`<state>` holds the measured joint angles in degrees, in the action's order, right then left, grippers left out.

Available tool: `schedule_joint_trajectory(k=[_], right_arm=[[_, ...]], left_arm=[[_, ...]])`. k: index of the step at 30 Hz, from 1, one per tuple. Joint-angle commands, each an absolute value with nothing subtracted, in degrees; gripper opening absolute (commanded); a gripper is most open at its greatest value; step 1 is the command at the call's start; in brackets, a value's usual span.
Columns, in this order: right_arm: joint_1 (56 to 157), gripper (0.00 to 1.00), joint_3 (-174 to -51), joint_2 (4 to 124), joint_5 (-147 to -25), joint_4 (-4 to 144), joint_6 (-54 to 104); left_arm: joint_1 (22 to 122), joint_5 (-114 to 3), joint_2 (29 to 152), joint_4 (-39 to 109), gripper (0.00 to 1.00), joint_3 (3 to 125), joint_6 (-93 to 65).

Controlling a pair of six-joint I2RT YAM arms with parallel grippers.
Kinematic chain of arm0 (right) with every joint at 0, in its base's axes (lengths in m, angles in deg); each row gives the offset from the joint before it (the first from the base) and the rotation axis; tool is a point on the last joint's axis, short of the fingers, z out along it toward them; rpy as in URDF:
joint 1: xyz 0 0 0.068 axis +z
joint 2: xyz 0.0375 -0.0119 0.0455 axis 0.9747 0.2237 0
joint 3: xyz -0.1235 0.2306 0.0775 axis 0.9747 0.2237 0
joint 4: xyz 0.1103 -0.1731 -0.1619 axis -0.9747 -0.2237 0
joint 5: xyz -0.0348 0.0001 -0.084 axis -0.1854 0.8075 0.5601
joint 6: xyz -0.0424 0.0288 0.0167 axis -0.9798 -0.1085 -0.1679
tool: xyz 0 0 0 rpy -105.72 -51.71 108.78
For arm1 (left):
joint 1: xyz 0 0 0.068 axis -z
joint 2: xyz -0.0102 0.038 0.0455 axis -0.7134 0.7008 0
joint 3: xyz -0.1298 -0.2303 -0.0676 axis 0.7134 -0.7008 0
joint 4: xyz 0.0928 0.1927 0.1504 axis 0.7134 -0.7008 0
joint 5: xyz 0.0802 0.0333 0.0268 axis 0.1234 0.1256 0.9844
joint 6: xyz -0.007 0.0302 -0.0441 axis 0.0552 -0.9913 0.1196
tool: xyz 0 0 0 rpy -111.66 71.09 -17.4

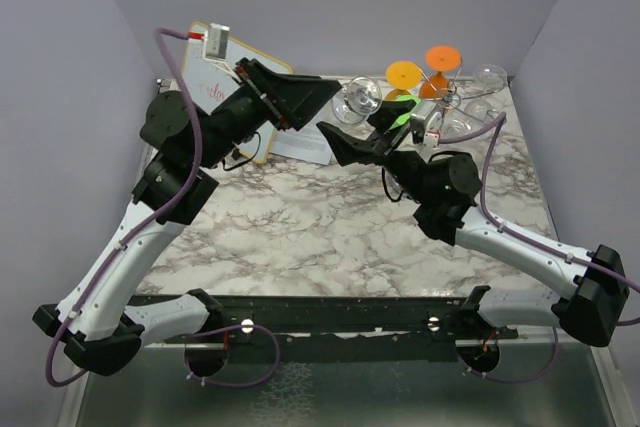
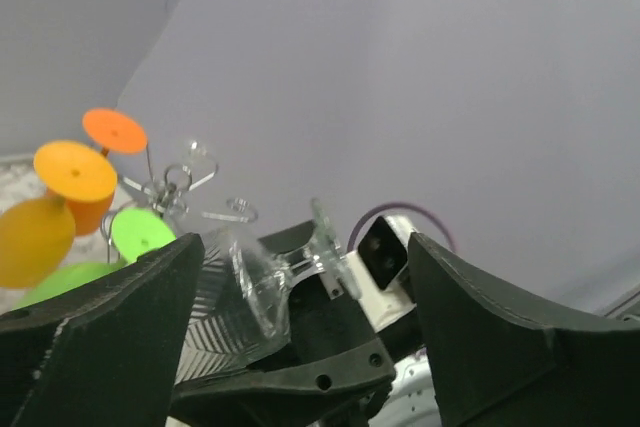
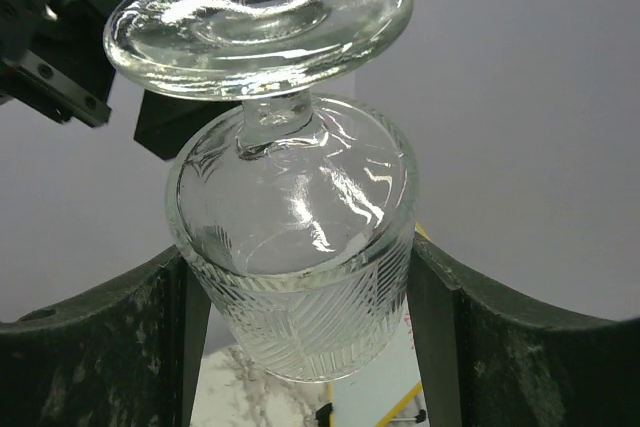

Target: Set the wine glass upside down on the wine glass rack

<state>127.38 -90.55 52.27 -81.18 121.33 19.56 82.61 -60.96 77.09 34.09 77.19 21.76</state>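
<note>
While the white-and-grey marbled tabletop (image 1: 300, 237) lies below, the left gripper (image 2: 305, 242) stands with jaws spread wide, holding nothing, opposite the right gripper (image 3: 297, 277). The shiny chrome wine glass rack (image 1: 447, 97), with orange and green discs among its wire arms, stands at the far right. The clear ribbed wine glass (image 3: 300, 247) is clamped by its bowl between the right gripper's fingers, just left of the rack and apart from it.

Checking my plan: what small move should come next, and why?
Probably close the left gripper: its jaws stand open around the wine glass, which the right gripper grips by the bowl, so the left can take it over for the wine glass rack.
</note>
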Motion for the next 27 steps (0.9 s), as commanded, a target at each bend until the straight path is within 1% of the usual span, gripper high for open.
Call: schedule_joint_trajectory(k=[1,3,5,9,11,12,13,15,17,18,23,27], right_arm=[[127.7,0.08,-91.3,52.7,-83.6,126.6,11.5],[127.7,0.07,-91.8,53.1,-84.0,125.8,10.0],[127.7,0.07,-92.3,53.4,-84.6,124.9,8.4],[127.7,0.07,-92.5,53.9,-84.2,123.8,6.1],[127.7,0.07,-92.6,54.2,-83.6,123.4,5.5],[127.7,0.07,-92.7,54.2,-83.4,123.3,5.5],[127.7,0.07,-92.5,54.2,-83.2,123.1,5.9],[127.7,0.06,-92.2,54.3,-83.0,123.4,7.1],[127.7,0.05,-91.7,54.4,-82.9,124.1,8.2],[127.7,0.05,-91.6,54.3,-82.9,123.9,8.4],[127.7,0.05,-90.7,54.2,-82.5,123.7,7.9],[127.7,0.05,-90.4,54.8,-82.1,123.9,6.9]], left_arm=[[82.5,-69.7,79.3,26.2,0.77,78.9,21.8],[82.5,-71.4,80.2,26.0,0.74,79.7,22.5],[82.6,-72.1,81.3,25.1,0.68,80.1,23.4],[82.5,-72.7,82.0,26.2,0.47,79.0,26.0],[82.6,-71.3,82.1,24.9,0.44,78.9,25.4],[82.5,-70.2,81.8,24.5,0.44,78.8,25.1],[82.5,-69.4,81.6,24.5,0.47,78.2,25.0],[82.5,-68.7,80.9,25.0,0.56,76.7,24.7],[82.5,-66.9,80.8,22.7,0.66,77.7,22.8],[82.6,-66.1,80.7,21.7,0.68,78.4,21.7],[82.6,-64.2,79.0,21.0,0.78,78.1,20.1],[82.5,-65.4,78.5,19.9,0.81,78.0,19.2]])
